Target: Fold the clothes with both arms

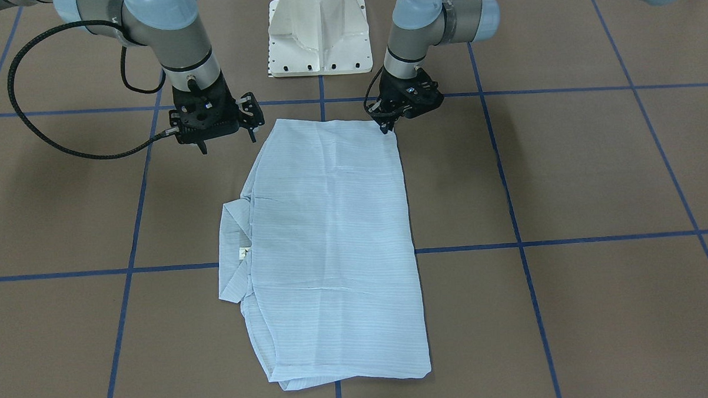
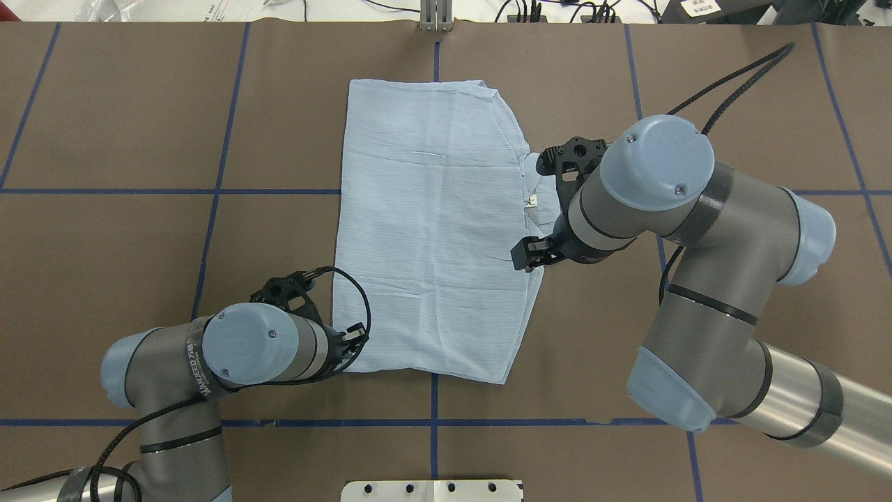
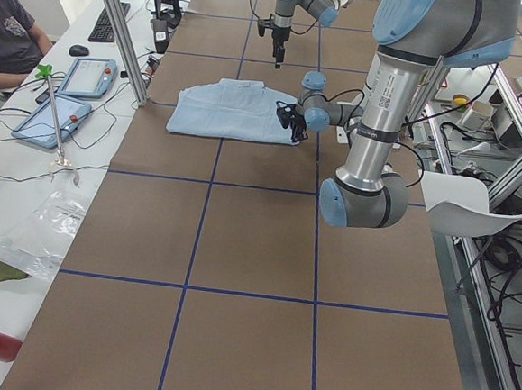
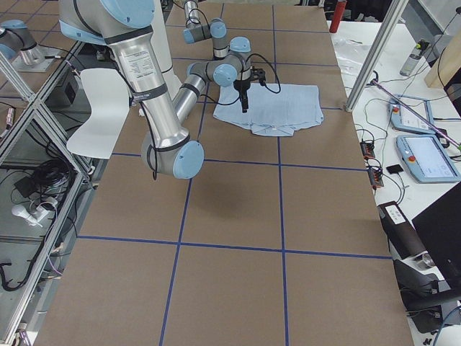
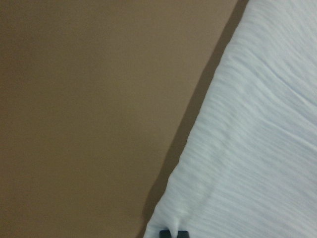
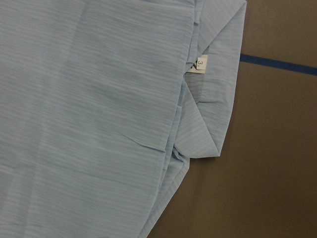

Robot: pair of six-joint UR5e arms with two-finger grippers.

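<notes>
Evidently, shirt corner in left claw

The left arm turns its wrist steeply downward. The left gripper has its jaws pressed together on a corner of the shirt, with cloth puckered between the tips. The right arm also points down. The right gripper hangs with its jaws spread wide, clear of the cloth.

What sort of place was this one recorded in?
Probably a robotics lab or test cell: a table gridded with blue tape and carrying the shirt, an aluminium frame post, and teach pendants alongside.
</notes>
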